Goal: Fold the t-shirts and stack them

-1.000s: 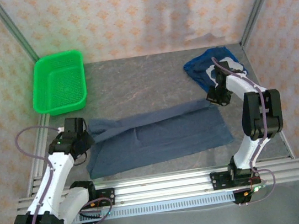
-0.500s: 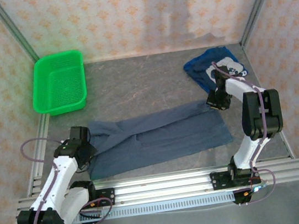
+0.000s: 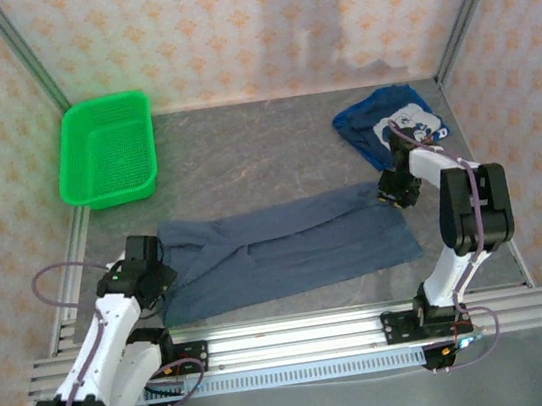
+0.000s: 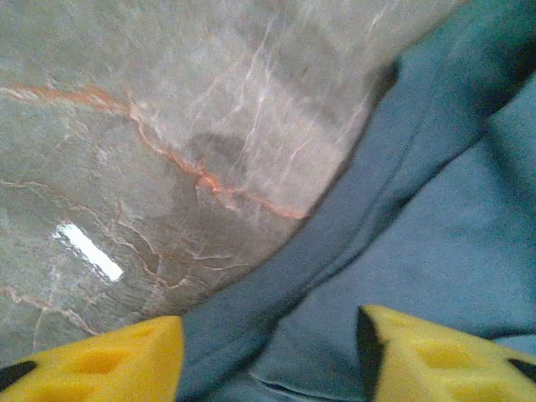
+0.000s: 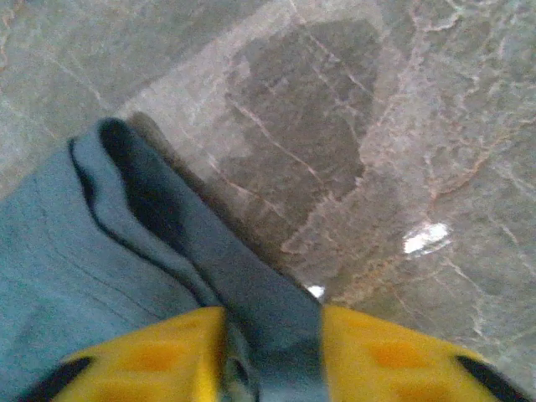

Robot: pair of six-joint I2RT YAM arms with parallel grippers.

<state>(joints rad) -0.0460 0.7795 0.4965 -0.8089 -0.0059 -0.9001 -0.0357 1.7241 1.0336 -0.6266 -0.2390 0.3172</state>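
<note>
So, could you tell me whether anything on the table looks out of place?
The royal-blue printed t-shirt lies crumpled at the far right, not folded. The slate-blue t-shirt is a long strip, its folded-over layer slanting askew. Nothing looks spilled or damaged.

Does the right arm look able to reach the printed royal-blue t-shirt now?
Probably yes: the printed t-shirt lies right by the right gripper, partly under the wrist, though slate-blue t-shirt cloth sits between its fingers.

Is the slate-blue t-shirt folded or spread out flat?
Partly folded: the slate-blue t-shirt lies as a long band across the table, its far edge doubled over itself, not yet a compact square.
</note>
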